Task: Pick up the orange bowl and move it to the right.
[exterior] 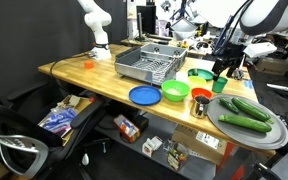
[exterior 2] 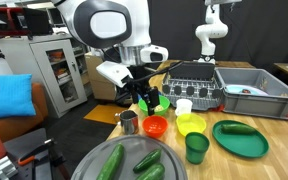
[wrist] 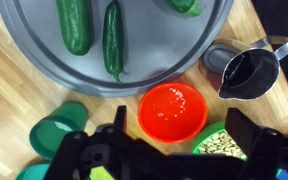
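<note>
The Robotiq gripper [exterior 2: 144,102] is hovering wide open and empty over the shallow orange-red plastic bowl [wrist: 171,110], sitting at six o'clock of the round grey metal tray [wrist: 154,45], and is probably needing a straight descent straddling one rim, clearing the steel cup [wrist: 246,72] at two o'clock.

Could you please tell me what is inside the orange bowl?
In the wrist view the orange bowl holds small white grains, scattered on its orange floor. The open gripper hovers above without covering the inside; only the table under the bowl is hidden.
</note>
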{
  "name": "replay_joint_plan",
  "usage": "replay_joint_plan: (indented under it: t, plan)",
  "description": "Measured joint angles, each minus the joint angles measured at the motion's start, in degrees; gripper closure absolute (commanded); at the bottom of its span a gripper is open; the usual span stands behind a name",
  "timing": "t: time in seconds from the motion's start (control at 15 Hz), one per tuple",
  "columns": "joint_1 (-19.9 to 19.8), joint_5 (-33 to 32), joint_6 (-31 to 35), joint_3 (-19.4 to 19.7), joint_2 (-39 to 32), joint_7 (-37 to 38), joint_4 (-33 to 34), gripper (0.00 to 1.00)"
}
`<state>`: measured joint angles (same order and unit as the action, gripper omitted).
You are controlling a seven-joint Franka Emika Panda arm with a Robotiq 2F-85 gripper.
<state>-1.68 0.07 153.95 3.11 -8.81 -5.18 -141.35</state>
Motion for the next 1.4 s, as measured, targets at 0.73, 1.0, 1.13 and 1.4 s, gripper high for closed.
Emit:
replay_joint_plan:
  t: [0.73,1.0,1.13,1.4]
  plan:
    - [-0.3,1.0,3.0,0.5,-3.7,2.1,1.1,0.00]
    - [-0.8,3.1,8.1,0.2,-12.4,2.3,4.9,0.00]
    - [-1.1,3.1,9.8,0.2,-16.0,2.9,7.1,0.00]
    - [-1.0,2.7,12.6,1.1,-22.0,4.5,10.5,0.00]
